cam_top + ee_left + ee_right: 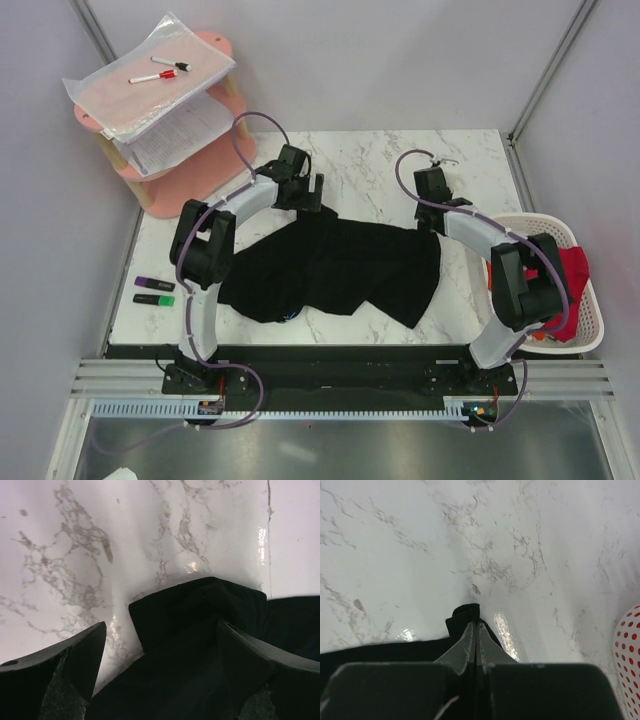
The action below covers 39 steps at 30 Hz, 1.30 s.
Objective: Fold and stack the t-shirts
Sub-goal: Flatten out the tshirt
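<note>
Top view, barely begun: black t-shirt (340, 270) sprawled rumpled and unfolded across the middle of the marble table (390, 160). Red t-shirt (573, 268) heaped in the white basket (600, 325) at the right edge. No folded pile anywhere in sight, so by this showing nearly all the folding and all the stacking left to do. Left gripper (305, 192) poised over the shirt's far left corner, right gripper (432, 218) down at its far right corner. Left wrist view: jaws spread wide either side of a black flap, sleeve or hem hard to say, nothing gripped. Right wrist view: right gripper (475, 630) pinched fully together on a small tuck of black cloth at the shirt's edge, low over the marble, white basket (630, 645) just off to the right.
</note>
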Available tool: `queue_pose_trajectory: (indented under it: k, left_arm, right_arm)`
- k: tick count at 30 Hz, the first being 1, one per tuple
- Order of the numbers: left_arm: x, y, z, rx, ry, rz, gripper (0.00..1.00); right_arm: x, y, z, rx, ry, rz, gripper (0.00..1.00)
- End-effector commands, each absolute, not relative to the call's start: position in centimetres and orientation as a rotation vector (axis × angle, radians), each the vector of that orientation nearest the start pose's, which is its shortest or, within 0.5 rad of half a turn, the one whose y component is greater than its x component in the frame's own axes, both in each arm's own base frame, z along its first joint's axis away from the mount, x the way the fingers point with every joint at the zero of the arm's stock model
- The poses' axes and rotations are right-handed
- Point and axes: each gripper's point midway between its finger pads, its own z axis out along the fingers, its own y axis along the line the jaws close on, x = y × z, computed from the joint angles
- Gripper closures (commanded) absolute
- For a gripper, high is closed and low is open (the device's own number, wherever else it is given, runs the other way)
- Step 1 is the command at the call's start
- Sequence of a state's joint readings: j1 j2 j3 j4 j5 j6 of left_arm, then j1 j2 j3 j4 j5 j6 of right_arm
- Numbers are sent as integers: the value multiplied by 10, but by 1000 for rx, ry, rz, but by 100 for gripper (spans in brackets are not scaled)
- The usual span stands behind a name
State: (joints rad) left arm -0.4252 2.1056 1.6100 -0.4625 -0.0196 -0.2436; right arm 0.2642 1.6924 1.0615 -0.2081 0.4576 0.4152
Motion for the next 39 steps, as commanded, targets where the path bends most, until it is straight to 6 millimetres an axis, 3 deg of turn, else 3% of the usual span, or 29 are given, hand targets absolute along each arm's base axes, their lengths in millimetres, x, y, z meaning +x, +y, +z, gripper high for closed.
queue_pose_trajectory:
  k: [1, 4, 5, 6, 7, 8, 13, 16, 19, 20, 21, 22, 23, 24, 25, 26, 29, 31, 33, 34, 35, 36, 39]
  left_arm:
    - [467, -238, 54, 321, 2528, -353, 8]
    - [468, -237, 50, 325, 2541, -337, 40]
    - [468, -237, 50, 323, 2540, -337, 67]
    - [469, -236, 51, 328, 2536, -334, 80]
    - [470, -235, 53, 325, 2530, -324, 92]
    - [472, -233, 56, 321, 2527, -310, 98]
    - [483, -202, 84, 211, 2474, -207, 98]
    - [480, -189, 122, 158, 2404, -190, 98]
    - [460, -194, 157, 151, 2346, -263, 98]
    - [446, -194, 148, 155, 2368, -269, 98]
    - [435, -197, 168, 153, 2323, -297, 98]
    - [421, -210, 168, 188, 2319, -312, 98]
    - [403, -212, 153, 212, 2352, -307, 98]
    - [391, -218, 155, 214, 2351, -323, 98]
    - [372, -235, 146, 265, 2370, -336, 98]
    - [353, -238, 125, 294, 2423, -327, 98]
    - [303, -265, 89, 342, 2538, -393, 98]
    - [278, -280, 77, 397, 2579, -432, 98]
    - [268, -276, 73, 401, 2585, -408, 61]
    - [274, -267, 76, 369, 2559, -346, 46]
    - [280, -261, 89, 350, 2510, -321, 7]
    - [290, -251, 98, 316, 2460, -252, 1]
    - [310, -241, 130, 290, 2351, -232, 0]
  right_arm:
    - [442, 64, 143, 370, 2116, -54, 100]
    - [445, 67, 163, 361, 2076, -17, 100]
    - [446, 67, 171, 358, 2060, -11, 100]
    - [447, 68, 174, 356, 2053, -8, 100]
    - [447, 67, 177, 350, 2048, -8, 100]
    - [449, 68, 182, 350, 2036, -4, 100]
    - [447, 70, 189, 342, 2026, 18, 100]
    - [443, 70, 194, 339, 2017, 27, 100]
    - [438, 69, 196, 337, 2011, 37, 100]
    - [435, 69, 196, 333, 2012, 43, 100]
    - [433, 71, 195, 330, 2016, 48, 100]
    - [432, 69, 194, 332, 2014, 49, 100]
    - [429, 69, 190, 329, 2025, 47, 100]
    - [427, 69, 188, 329, 2030, 47, 100]
    - [426, 69, 184, 327, 2036, 44, 100]
    - [424, 68, 179, 326, 2049, 38, 100]
    - [421, 65, 168, 329, 2075, 10, 100]
    - [422, 64, 166, 334, 2082, 1, 100]
    - [423, 64, 163, 331, 2091, -2, 100]
    - [424, 65, 164, 330, 2090, 0, 100]
    - [424, 66, 161, 327, 2098, -1, 100]
    - [424, 65, 159, 330, 2101, -2, 100]
    - [426, 68, 154, 323, 2114, 4, 100]
